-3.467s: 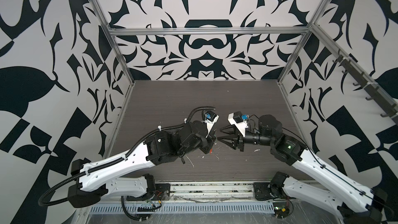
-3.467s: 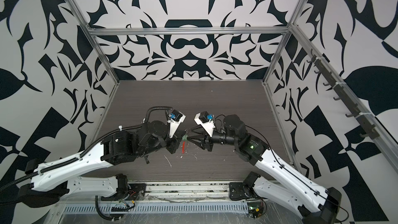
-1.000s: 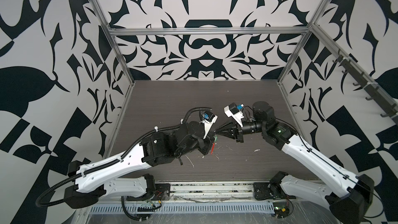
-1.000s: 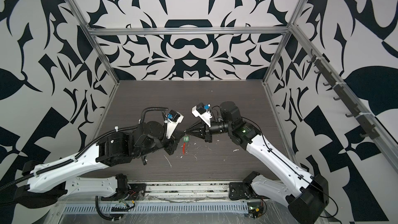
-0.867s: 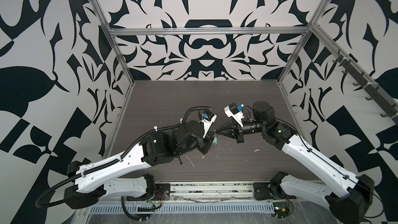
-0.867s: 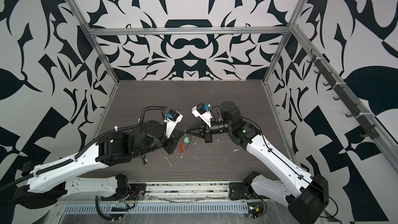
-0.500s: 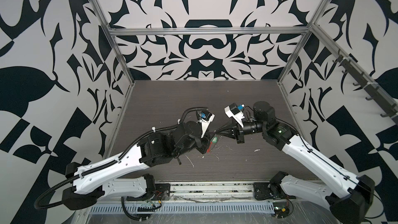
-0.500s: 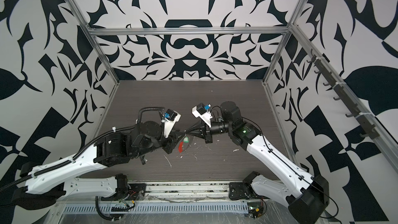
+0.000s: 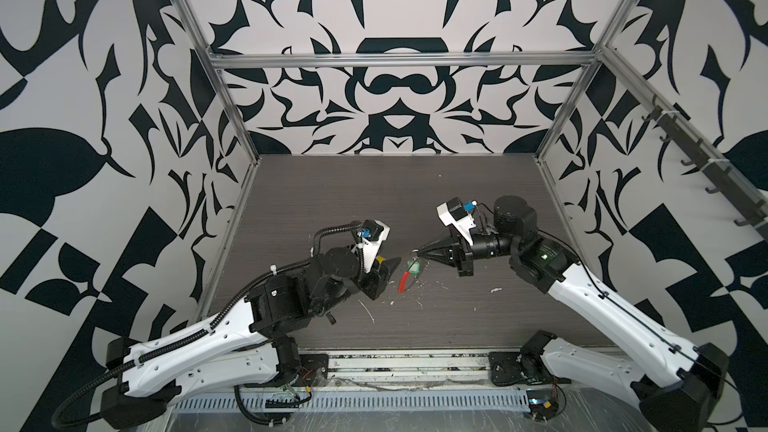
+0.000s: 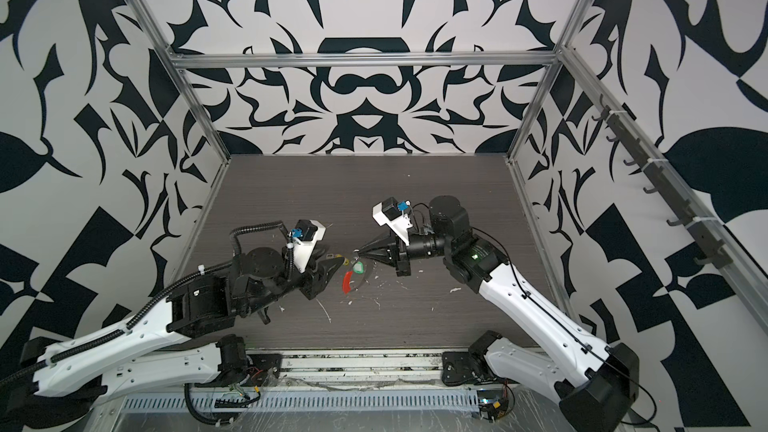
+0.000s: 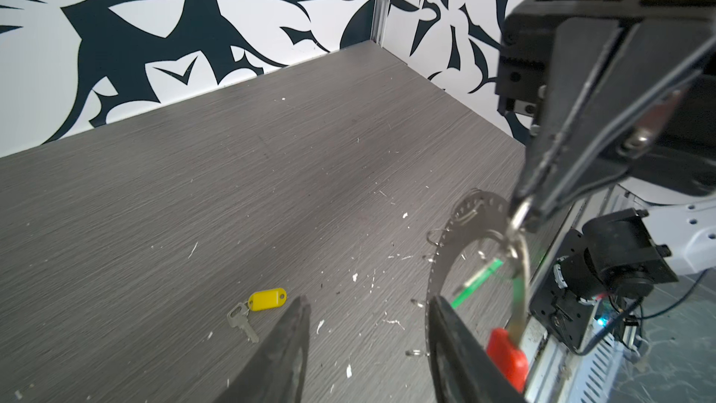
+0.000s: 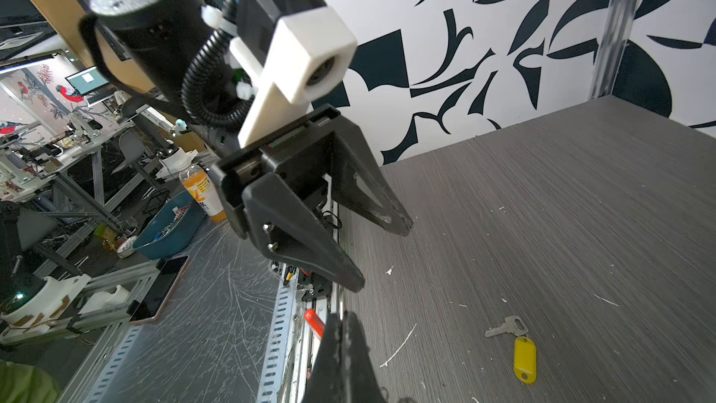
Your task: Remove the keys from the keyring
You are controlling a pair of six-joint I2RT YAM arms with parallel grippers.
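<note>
Lets go with the left gripper (image 12: pixel 381 255), jaws spread and empty where shut a moment ago; pinches the keyring (image 9: pixel 403 280) in the pressed-together right gripper (image 9: pixel 417 252), green-tagged key (image 9: pixel 413 268) hanging there. Probably means one key off, one left. Shows the yellow-tagged key (image 11: pixel 267 299) lying loose on the table (image 11: pixel 271 168) clearly only in wrist views

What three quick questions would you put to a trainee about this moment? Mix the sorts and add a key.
1. True or false: the yellow-tagged key lies on the table, off the keyring.
2. Multiple choice: the left gripper is A) open, B) shut on the keyring, C) shut on the yellow-tagged key.
3. Fill in: the right gripper pinches the keyring, from which a key with a ___ tag hangs.

Key: 1 true. 2 A. 3 green, the green-tagged key.
</note>
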